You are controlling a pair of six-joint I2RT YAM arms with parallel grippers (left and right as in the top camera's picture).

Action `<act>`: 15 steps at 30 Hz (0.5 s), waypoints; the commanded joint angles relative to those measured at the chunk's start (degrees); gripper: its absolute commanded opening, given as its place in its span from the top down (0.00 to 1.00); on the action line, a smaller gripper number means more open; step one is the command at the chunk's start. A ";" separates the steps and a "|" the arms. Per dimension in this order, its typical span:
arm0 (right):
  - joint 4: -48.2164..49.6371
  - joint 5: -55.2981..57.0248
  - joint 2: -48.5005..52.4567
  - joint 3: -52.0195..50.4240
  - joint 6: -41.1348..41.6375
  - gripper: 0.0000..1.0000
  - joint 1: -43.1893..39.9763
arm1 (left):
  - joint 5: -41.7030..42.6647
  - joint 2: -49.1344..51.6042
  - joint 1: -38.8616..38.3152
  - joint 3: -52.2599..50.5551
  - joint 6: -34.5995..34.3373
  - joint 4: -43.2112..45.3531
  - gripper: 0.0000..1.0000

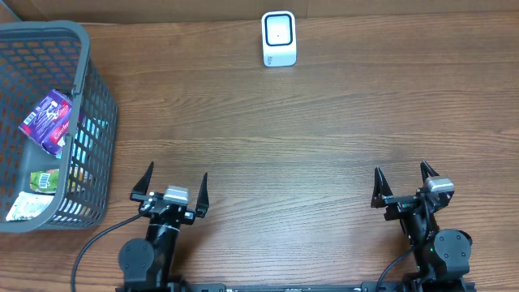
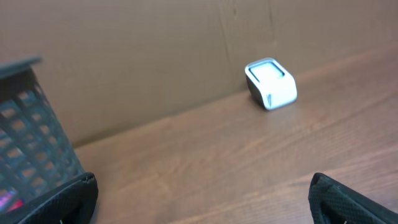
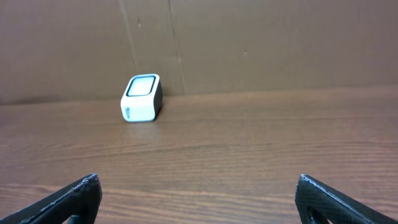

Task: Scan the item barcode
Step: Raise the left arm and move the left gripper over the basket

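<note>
Your left gripper (image 1: 177,173) and right gripper (image 1: 401,169) both gape wide, holding nothing; scanner (image 1: 278,38) well apart, purple packet (image 1: 50,120) in basket (image 1: 40,31).

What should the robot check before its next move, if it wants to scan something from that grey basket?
1. Left gripper open and empty: ok.
2. Right gripper open and empty: ok.
3. Scanner in view at the far side of the table, with nothing in front of it: ok.
4. An item within easy pick: ok. A purple packet lies on top in the basket, on the left arm's side.
5. Barcode on that packet found: cannot tell, the print is too small to read.
6. Item out of the basket and ready to present to the scanner: not ok, nothing has been lifted out.
</note>
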 commanded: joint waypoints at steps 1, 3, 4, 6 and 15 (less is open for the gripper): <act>-1.16 -0.37 0.00 4.57 -0.02 0.00 0.07 | -0.55 2.73 -0.35 6.43 -2.23 -0.17 0.00; -2.51 -0.90 0.72 6.36 -0.04 0.00 0.07 | -0.50 5.88 -0.35 9.57 -2.56 -0.22 0.00; -2.99 -1.42 1.18 7.28 -0.04 0.00 0.07 | -0.48 7.63 -0.35 11.15 -2.95 -0.22 0.00; -3.72 -2.54 2.27 9.14 -0.04 0.00 0.07 | -0.09 11.34 -0.35 14.53 -3.08 -0.39 0.00; -9.49 -3.82 11.67 22.12 -0.04 0.00 0.07 | 3.67 34.10 -0.35 40.35 -2.99 -14.45 0.00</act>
